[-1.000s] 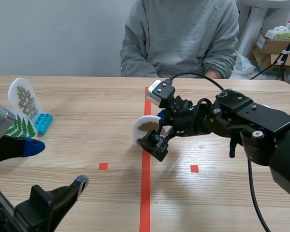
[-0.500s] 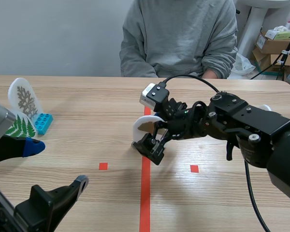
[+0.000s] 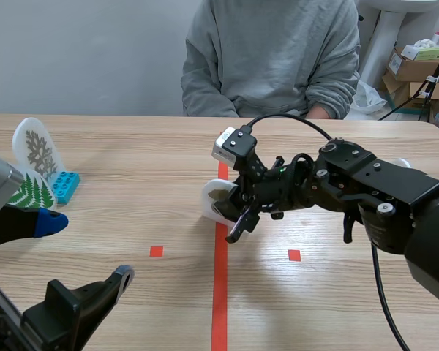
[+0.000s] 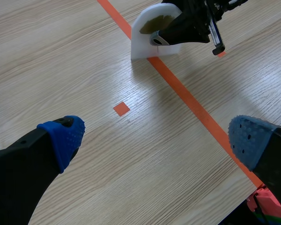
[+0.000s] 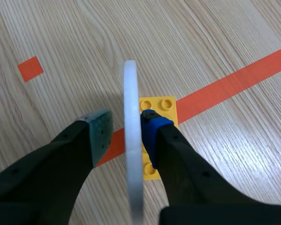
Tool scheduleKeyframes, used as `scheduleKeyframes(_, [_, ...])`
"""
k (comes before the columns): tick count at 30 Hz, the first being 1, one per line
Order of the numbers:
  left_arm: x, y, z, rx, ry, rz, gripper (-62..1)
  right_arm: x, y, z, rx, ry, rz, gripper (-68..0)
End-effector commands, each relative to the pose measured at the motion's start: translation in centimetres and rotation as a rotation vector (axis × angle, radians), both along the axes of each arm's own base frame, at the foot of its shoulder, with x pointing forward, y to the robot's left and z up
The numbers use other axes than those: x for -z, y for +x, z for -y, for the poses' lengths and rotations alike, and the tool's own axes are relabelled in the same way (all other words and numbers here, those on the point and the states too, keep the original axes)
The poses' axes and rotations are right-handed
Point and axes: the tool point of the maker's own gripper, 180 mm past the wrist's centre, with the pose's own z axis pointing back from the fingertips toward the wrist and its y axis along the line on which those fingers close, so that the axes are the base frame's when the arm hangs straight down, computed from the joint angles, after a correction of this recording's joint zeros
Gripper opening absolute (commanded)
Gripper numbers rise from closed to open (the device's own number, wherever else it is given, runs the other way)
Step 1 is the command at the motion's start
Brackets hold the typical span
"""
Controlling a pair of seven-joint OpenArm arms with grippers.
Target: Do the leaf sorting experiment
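Observation:
A white disc-shaped leaf card (image 3: 214,196) with a brown leaf stands upright on a yellow brick (image 5: 159,105) over the red tape line at mid-table. My right gripper (image 3: 230,212) reaches in from the right and is closing on the card (image 5: 132,140), one pad on each side. The left wrist view shows the same card (image 4: 152,30) well ahead of my left gripper (image 4: 159,136). That gripper is open with nothing between its blue pads, low at the near left (image 3: 88,248).
At the far left stand a white card with a brown-grey leaf (image 3: 35,146), a green fern card (image 3: 33,191) and a blue brick (image 3: 66,184). A person in a grey sweatshirt (image 3: 271,58) sits across the table. Cardboard boxes (image 3: 417,66) are behind at the right.
The right gripper's fingers came closer together around the leaf card. The left arm has not moved.

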Motion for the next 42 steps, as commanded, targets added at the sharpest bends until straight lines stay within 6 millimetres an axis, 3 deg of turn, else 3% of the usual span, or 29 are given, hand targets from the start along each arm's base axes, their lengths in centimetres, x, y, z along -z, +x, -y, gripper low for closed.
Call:
scheduleKeyframes(1, [-0.4,0.3,0.0,-0.009,-0.019,0.015,1.4,-1.4,1.0,-0.1,0.002,0.015,0.035,-56.2])
scheduleKeyframes(7, [-0.4,0.3,0.0,-0.009,-0.019,0.015,1.4,-1.3,0.9,0.1,0.003,0.008,0.032,-66.3])
scheduleKeyframes(12, [-0.4,0.3,0.0,-0.009,-0.019,0.015,1.4,-1.3,1.1,0.6,0.009,-0.003,0.034,-66.2])
scheduleKeyframes(16, [-0.4,0.3,0.0,-0.009,-0.019,0.016,1.4,-2.7,2.0,2.2,0.062,0.036,0.041,-66.0])
scheduleKeyframes(21, [-0.5,0.3,0.0,-0.010,-0.021,0.017,1.4,-4.4,3.1,6.7,0.172,0.046,0.042,-66.0])
scheduleKeyframes(30, [-0.5,0.3,0.0,-0.010,-0.021,0.017,1.4,-5.6,5.0,18.9,0.590,0.124,0.027,-66.0])
scheduleKeyframes(38, [-0.5,0.3,0.0,-0.010,-0.021,0.017,1.4,-4.7,5.0,23.9,0.784,0.062,0.062,-66.0])
scheduleKeyframes(42, [-0.5,0.3,0.0,-0.010,-0.021,0.017,1.4,-4.0,4.9,24.6,0.802,0.038,0.069,-66.0])
